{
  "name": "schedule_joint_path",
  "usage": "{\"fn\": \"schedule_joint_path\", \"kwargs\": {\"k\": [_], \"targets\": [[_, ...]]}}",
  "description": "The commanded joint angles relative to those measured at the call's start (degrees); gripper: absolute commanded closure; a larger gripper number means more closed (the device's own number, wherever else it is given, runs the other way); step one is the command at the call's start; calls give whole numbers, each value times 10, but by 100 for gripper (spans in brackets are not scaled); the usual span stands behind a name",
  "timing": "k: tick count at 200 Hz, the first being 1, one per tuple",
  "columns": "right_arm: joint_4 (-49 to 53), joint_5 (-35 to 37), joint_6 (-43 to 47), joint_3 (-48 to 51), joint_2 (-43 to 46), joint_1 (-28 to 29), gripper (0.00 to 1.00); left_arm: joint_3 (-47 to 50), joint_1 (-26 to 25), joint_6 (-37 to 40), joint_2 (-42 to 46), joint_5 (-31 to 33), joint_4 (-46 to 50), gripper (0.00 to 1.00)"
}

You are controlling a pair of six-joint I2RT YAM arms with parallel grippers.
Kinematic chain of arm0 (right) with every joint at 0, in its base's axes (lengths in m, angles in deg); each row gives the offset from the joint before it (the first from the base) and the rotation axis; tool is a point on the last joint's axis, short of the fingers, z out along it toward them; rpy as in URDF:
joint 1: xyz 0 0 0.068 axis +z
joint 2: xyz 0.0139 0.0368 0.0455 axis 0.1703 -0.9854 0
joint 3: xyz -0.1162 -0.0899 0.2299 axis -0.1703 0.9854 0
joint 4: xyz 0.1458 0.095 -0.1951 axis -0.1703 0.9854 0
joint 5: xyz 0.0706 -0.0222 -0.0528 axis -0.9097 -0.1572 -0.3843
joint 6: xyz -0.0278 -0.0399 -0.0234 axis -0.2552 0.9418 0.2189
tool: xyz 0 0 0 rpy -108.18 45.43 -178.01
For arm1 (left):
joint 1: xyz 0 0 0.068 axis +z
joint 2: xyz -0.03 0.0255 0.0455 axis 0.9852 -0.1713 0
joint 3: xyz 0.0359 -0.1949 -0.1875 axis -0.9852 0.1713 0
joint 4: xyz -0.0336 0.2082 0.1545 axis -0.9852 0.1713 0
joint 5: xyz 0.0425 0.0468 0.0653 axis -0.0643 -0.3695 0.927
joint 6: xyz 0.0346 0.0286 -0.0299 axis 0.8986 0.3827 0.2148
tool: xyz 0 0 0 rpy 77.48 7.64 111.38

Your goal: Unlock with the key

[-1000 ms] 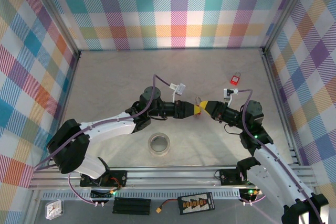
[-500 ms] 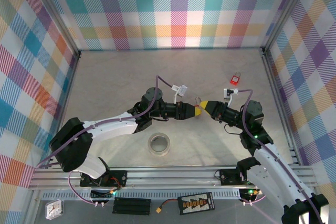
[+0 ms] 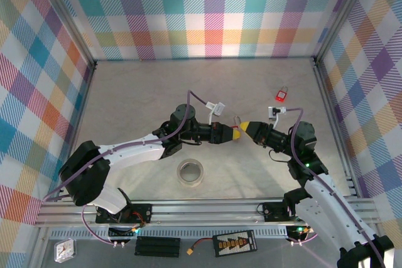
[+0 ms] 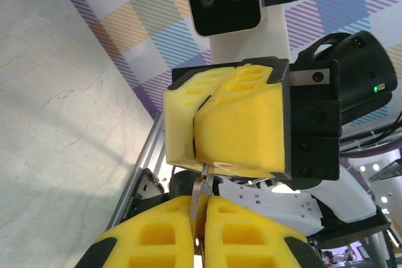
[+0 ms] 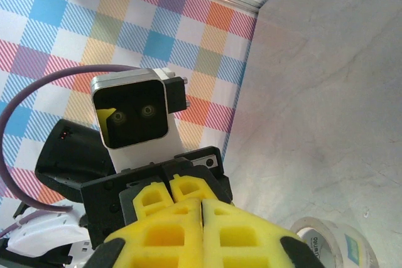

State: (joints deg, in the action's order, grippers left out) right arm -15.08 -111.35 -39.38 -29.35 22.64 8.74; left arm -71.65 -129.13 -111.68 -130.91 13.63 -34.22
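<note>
A small red padlock (image 3: 281,96) lies on the table at the back right, apart from both arms. My two grippers meet tip to tip over the middle of the table. The left gripper (image 3: 230,133) (image 4: 201,208) is shut on a thin metal key (image 4: 200,194), which stands up from between its yellow fingers. The key's far end sits in the slit between the right gripper's yellow fingers (image 4: 242,127). The right gripper (image 3: 242,128) (image 5: 201,208) shows its fingers pressed almost together, and in its own view the key is hidden. A metal ring (image 3: 237,120) hangs where the two meet.
A roll of clear tape (image 3: 191,172) (image 5: 333,243) lies on the table near the front, just below the left forearm. Checked walls with aluminium rails (image 3: 326,92) close the table on three sides. Open tabletop stretches behind the grippers.
The left gripper's fingers have closed onto the key. The left arm pushed slightly right toward the right gripper. The right arm has hardly moved.
</note>
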Motion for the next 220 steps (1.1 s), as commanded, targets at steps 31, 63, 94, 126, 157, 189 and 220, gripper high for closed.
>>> {"fn": "schedule_joint_path", "kwargs": {"k": [31,63,94,126,157,189,220], "targets": [[420,188,204,-207,-52,-34,35,-54,14,163,56,26,255,100],[586,294,318,-376,-254,-122,30,-104,18,278,61,57,416,100],[588,359,381,-467,-441,-178,29,-103,16,297,61,80,406,100],[589,352,397,-571,-606,-215,30,-94,5,297,65,130,380,100],[621,394,412,-692,-744,-221,31,-92,5,289,63,135,367,100],[655,413,422,-824,-856,-222,33,-82,4,278,71,136,357,100],[710,427,431,-939,-946,-222,35,-80,3,276,80,146,368,100]]}}
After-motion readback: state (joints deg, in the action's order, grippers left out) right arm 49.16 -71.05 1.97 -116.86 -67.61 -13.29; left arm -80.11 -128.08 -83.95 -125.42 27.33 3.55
